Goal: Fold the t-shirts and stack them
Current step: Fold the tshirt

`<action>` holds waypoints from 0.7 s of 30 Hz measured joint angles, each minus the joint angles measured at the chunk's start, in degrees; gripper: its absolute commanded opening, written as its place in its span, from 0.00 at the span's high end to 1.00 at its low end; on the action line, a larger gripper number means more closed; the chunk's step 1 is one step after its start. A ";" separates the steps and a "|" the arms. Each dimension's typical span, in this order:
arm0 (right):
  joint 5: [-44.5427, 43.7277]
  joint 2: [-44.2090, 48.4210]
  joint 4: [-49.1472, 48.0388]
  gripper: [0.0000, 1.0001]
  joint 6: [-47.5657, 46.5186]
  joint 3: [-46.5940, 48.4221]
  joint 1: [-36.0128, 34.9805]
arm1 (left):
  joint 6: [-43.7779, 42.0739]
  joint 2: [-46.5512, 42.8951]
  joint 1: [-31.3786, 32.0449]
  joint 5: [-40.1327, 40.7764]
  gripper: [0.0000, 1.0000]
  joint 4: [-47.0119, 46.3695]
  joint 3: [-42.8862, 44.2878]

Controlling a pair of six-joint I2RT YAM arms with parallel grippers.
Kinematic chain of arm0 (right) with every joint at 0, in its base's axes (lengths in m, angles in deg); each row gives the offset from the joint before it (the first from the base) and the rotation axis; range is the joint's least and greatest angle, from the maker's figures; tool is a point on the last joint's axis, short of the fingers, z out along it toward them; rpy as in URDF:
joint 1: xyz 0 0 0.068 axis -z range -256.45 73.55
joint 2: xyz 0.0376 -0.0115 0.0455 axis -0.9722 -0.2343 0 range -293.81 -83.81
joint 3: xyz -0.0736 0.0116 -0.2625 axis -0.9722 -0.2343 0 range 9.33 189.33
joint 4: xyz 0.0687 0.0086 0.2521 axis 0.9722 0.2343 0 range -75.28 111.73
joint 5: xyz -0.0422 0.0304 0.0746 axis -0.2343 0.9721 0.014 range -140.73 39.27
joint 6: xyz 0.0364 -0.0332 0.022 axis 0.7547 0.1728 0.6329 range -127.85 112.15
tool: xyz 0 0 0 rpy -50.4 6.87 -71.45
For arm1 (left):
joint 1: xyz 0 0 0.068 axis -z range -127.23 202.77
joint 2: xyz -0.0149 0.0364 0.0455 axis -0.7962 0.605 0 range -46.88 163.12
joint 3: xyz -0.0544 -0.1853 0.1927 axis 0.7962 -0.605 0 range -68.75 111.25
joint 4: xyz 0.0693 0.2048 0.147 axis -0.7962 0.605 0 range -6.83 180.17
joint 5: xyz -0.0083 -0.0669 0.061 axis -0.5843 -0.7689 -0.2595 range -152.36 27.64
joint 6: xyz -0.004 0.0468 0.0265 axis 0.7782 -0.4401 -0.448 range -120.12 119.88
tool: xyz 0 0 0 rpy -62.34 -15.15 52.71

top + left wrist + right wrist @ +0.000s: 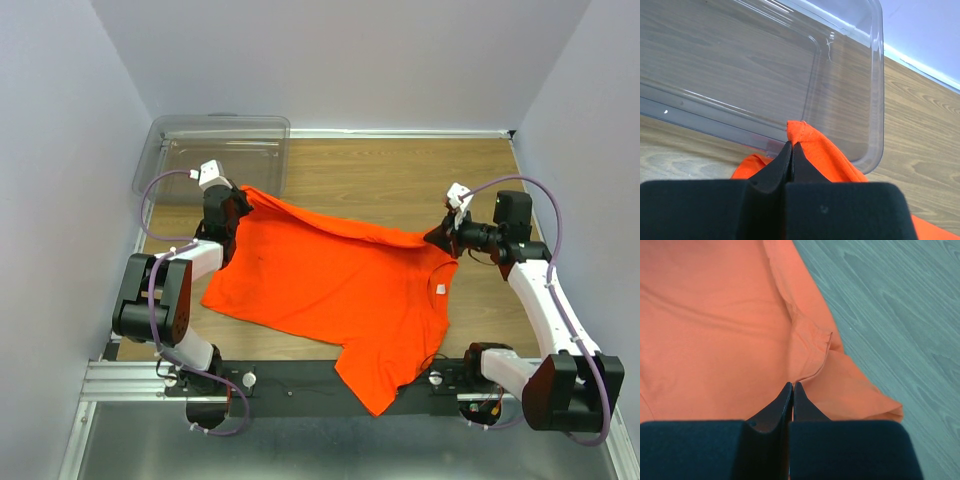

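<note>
Wooden table (390, 180) carried the orange shirt (340, 285), spread flat, its far edge pulled straight. Left gripper (238, 203) pinched one corner beside the bin (215, 140). Right gripper (442, 236) apparently clamped the other. First fold starting, I judged: both corners needed carrying evenly toward the near hem.
</note>
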 measured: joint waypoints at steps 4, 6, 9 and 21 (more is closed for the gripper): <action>0.31 0.87 0.92 0.93 -0.76 0.00 0.00 | 0.00 -0.02 0.00 0.00 1.00 -0.24 -0.15; 0.57 1.18 1.62 0.93 -1.33 0.00 0.00 | 0.00 -0.07 -0.07 0.00 1.00 -0.46 -0.33; 0.94 1.42 2.71 0.93 -2.19 0.00 0.00 | 0.00 -0.33 -0.13 0.00 1.00 -0.52 -0.61; 3.39 1.51 8.90 0.93 -8.74 0.00 0.00 | 0.02 -1.14 -0.48 0.00 1.00 -0.72 -1.42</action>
